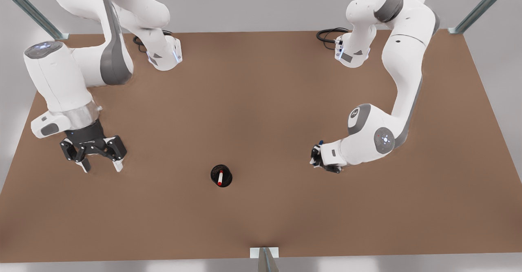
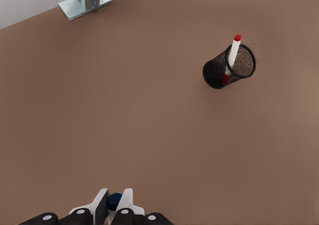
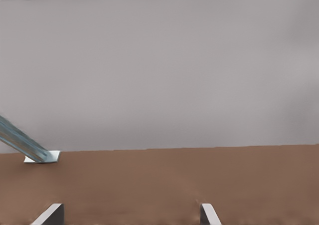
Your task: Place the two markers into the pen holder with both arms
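In the front view we see the pen holder [image 1: 221,175] on the counter [image 1: 261,113], red marker [image 1: 220,178] inside; the right end effector [image 1: 100,162] hangs released, well apart. In the left wrist view, the left end effector [image 2: 114,203] grasps the blue marker [image 2: 114,201], far from the holder. In the right wrist view, fingertips [image 3: 50,214] stand spread.

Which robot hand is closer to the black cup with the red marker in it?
The left gripper, shut on the blue marker, is a bit closer to the pen holder, on the front view's right. The right gripper hangs open, slightly farther off on the front view's left.
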`<state>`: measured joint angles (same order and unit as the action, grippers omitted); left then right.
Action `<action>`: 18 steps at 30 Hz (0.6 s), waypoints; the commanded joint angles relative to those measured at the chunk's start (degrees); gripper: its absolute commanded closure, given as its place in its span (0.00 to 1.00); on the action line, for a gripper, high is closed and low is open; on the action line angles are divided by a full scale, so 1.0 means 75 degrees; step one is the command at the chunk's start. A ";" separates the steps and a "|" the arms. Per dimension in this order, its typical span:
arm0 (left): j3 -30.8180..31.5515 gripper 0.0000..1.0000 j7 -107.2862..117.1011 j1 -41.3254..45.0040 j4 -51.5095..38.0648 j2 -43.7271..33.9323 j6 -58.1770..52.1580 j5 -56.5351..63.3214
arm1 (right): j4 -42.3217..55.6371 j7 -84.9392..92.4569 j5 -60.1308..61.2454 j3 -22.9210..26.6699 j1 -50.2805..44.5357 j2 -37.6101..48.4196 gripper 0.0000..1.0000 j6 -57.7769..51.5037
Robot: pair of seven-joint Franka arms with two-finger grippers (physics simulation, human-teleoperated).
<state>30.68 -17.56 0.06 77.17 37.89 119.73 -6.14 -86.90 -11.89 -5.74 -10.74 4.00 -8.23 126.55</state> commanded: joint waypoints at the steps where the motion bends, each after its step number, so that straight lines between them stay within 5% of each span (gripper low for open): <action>1: 0.0116 0.79 -0.1397 0.0588 -0.0376 0.0478 0.2910 -0.0646 | -0.0014 0.1633 0.0342 0.0983 -0.0553 0.0230 0.00 -0.4205; 2: 0.0373 0.79 -0.1397 0.0683 -0.0376 0.0770 0.3977 -0.0681 | -0.0026 0.1621 0.0506 0.1454 -0.0919 0.0300 0.00 -0.4229; 6: 0.1113 0.79 -0.1291 0.1456 -0.0481 0.2060 0.8269 -0.0693 | -0.0038 0.1609 0.0601 0.1479 -0.0873 -0.0098 0.00 -0.3761; 18: 0.1417 0.79 -0.0436 0.2382 -0.0984 0.2728 0.9689 -0.0178 | 0.0431 0.1574 0.0625 0.1467 -0.0896 -0.0321 0.00 -0.3748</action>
<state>41.24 -21.55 17.56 70.27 57.97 185.87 -7.81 -83.69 -4.41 -1.15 0.26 -2.71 -10.66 99.72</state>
